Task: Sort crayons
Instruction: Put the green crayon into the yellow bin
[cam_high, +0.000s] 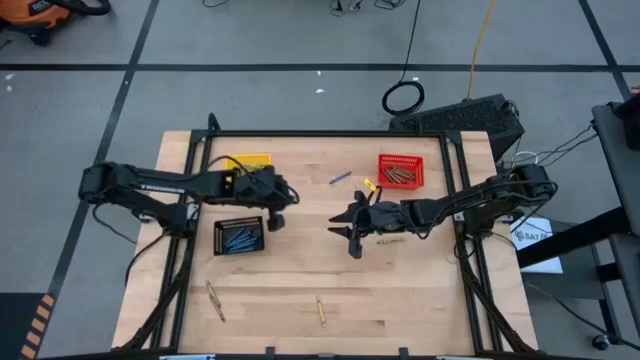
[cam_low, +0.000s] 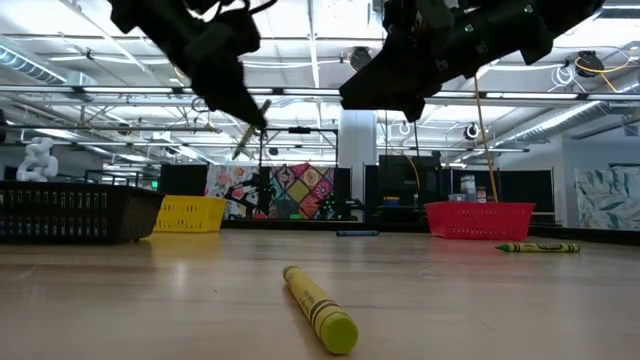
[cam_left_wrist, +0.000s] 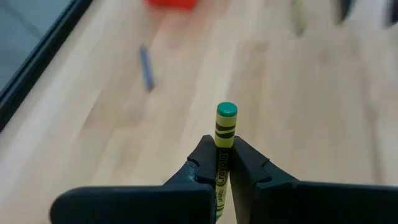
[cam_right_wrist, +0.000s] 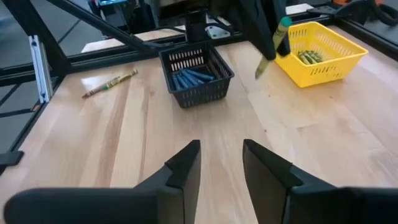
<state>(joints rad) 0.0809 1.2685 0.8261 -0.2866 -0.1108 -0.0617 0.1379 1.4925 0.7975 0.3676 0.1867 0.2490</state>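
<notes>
Yellow crayon with green tip pinched in left pincer, held above worktop between yellow basket and black basket. Right pincer empty, fingers apart, mid-worktop near red basket.

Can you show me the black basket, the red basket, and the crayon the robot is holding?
black basket (cam_right_wrist: 214, 90), right wrist view, on its front mesh wall.
red basket (cam_low: 478, 222), low view, on its side wall.
held crayon (cam_left_wrist: 226, 127), left wrist view, on its yellow wrapper near the green tip.
</notes>
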